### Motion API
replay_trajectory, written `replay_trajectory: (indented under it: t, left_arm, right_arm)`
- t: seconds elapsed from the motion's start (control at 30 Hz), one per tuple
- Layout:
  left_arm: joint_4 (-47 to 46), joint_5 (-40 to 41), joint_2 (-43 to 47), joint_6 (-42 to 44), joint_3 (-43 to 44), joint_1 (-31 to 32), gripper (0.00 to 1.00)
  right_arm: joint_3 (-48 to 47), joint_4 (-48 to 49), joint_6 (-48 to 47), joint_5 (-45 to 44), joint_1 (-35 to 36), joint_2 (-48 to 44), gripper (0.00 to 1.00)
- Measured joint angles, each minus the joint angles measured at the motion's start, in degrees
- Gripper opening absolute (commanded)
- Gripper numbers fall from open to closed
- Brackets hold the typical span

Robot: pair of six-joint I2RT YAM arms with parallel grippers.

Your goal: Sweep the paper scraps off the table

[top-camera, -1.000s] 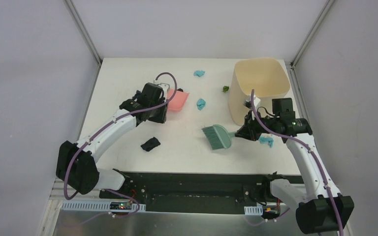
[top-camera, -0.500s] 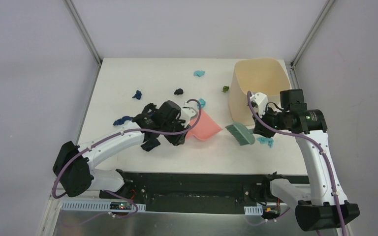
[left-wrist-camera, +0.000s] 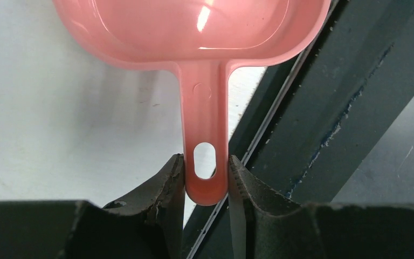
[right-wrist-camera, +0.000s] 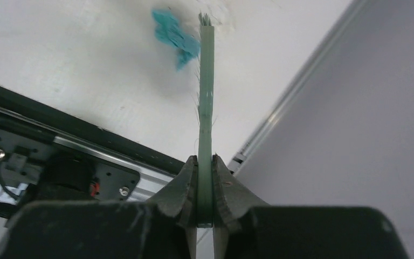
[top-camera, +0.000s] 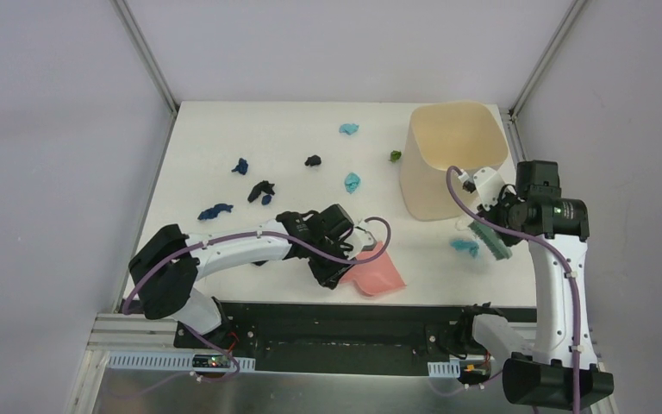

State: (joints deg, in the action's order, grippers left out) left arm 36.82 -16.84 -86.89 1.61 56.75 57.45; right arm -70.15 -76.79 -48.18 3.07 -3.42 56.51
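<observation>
Paper scraps lie on the white table (top-camera: 215, 129): light teal ones (top-camera: 348, 128) (top-camera: 352, 182), dark blue ones (top-camera: 240, 166) (top-camera: 215, 210), black ones (top-camera: 313, 160) (top-camera: 261, 189), an olive one (top-camera: 395, 156). My left gripper (top-camera: 342, 270) is shut on the handle of the pink dustpan (top-camera: 378, 277), whose pan (left-wrist-camera: 194, 27) sits at the table's front edge. My right gripper (top-camera: 504, 220) is shut on the teal hand brush (top-camera: 490, 238), seen edge-on in the right wrist view (right-wrist-camera: 206, 108). The bristles stand just right of a light teal scrap (top-camera: 463, 246) (right-wrist-camera: 175, 35).
A beige bin (top-camera: 452, 159) stands at the back right, just behind the brush. The table's front edge and the black base rail (top-camera: 327, 323) lie just in front of the dustpan. Grey frame posts (top-camera: 142, 52) stand at the back corners.
My left gripper carried the dustpan from the middle to the front edge, uncovering scraps on the left. My right gripper swung the brush right, past the teal scrap by the bin.
</observation>
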Motion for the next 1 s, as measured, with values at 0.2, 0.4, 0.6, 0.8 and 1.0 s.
replay_trajectory:
  t: [0.2, 0.4, 0.6, 0.8, 1.0]
  left_arm:
    - [0.98, -0.11, 0.00, 1.81, 1.36, 2.27, 0.00]
    - [6.82, 2.38, -1.03, 4.48, 8.46, 4.11, 0.00]
    - [8.13, 6.19, -4.48, 5.51, 11.04, 5.20, 0.00]
    - [8.61, 7.80, -6.97, 5.49, 10.99, 5.20, 0.00]
    - [8.61, 7.98, -6.97, 5.53, 10.99, 5.20, 0.00]
  right_arm:
    - [-1.33, 2.43, -2.03, -9.27, -2.71, -0.02, 0.00]
    - [6.56, 14.93, -2.60, -16.87, -3.43, -3.21, 0.00]
    - [10.67, 22.32, -0.72, -20.98, -3.72, -3.41, 0.00]
    - [16.68, 28.04, 0.44, -21.77, -3.96, -3.39, 0.00]
    - [22.62, 27.61, 2.99, -18.16, -3.93, -2.32, 0.00]
